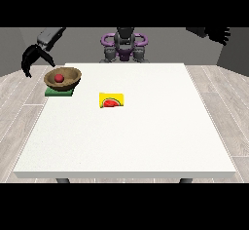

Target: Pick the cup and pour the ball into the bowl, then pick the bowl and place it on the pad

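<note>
The wooden bowl [62, 78] sits on the green pad [59, 92] with the red ball [59, 78] inside. The yellow cup [112, 100] lies on its side mid-table. The hand at the view's left [34, 58] hangs just beside the bowl, fingers spread, grasping nothing. Risk — a careless withdrawal could clip the rim and slide the bowl off the pad. The hand at the view's right [219, 33] is raised well clear — finger state cannot be told.
</note>
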Controlling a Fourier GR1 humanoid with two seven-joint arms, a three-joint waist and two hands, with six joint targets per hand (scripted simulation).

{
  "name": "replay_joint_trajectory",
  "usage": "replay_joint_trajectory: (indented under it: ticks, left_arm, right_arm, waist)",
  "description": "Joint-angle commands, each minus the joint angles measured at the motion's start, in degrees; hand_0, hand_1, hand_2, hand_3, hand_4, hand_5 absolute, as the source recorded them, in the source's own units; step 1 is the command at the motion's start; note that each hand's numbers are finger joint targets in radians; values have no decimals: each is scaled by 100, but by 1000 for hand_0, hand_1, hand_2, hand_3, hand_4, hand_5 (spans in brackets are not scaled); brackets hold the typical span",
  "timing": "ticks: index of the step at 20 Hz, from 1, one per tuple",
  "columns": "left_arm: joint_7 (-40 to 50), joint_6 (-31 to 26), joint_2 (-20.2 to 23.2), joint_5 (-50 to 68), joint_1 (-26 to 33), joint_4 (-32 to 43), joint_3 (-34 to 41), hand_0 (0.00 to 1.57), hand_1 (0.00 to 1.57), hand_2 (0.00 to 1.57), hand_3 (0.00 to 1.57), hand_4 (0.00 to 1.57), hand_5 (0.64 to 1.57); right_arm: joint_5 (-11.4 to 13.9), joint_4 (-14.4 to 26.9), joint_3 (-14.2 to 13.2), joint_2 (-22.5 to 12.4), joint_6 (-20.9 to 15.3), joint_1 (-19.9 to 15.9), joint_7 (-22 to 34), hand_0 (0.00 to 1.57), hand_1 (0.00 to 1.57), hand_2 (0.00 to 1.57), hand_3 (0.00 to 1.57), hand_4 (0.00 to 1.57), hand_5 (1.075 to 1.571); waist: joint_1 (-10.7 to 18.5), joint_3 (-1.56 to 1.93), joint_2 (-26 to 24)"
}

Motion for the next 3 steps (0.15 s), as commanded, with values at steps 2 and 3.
replay_joint_trajectory:
  ticks: [2, 3]
  left_arm:
    - [809, 325, -341, -160, 8, 48, -390, 0, 0, 0, 0, 902, 1559]
    - [592, 392, -352, -283, 187, 265, -335, 0, 0, 0, 0, 902, 1559]
  right_arm:
    - [-42, -350, 276, 294, 347, -483, 628, 0, 0, 0, 0, 416, 1383]
    - [-59, -584, 371, 479, 422, -479, 549, 0, 0, 0, 0, 476, 1434]
  waist:
    - [-183, -13, -1162]
    - [-458, -20, -1321]
